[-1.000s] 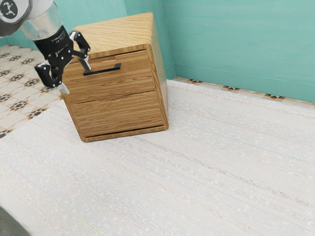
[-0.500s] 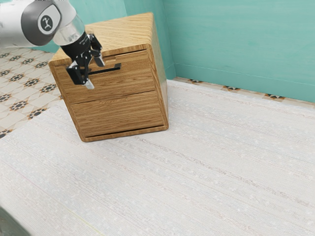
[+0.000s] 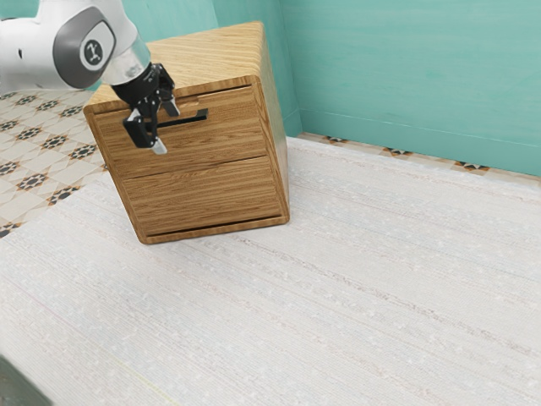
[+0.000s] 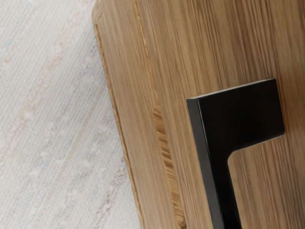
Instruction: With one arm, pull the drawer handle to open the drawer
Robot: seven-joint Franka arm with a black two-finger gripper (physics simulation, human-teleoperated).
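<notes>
A wooden cabinet (image 3: 203,51) with two drawers stands against the teal wall. The top drawer (image 3: 224,139) sits flush with the cabinet front and carries a black bar handle (image 3: 188,119). My gripper (image 3: 166,128) is at the handle's end on the exterior view's left. It is open, with one finger (image 3: 173,106) above the bar and the other below it. In the wrist view the handle's black end (image 4: 238,114) lies close against the drawer's wood front (image 4: 171,52).
The lower drawer (image 3: 203,196) is closed. A pale carpeted floor (image 3: 355,288) spreads out in front of the cabinet. Patterned tiles (image 3: 34,161) lie at the exterior view's left. The teal wall (image 3: 406,68) runs behind.
My hand has moved from beside the cabinet's corner toward the exterior view's right, onto the end of the handle. The drawer has not moved.
</notes>
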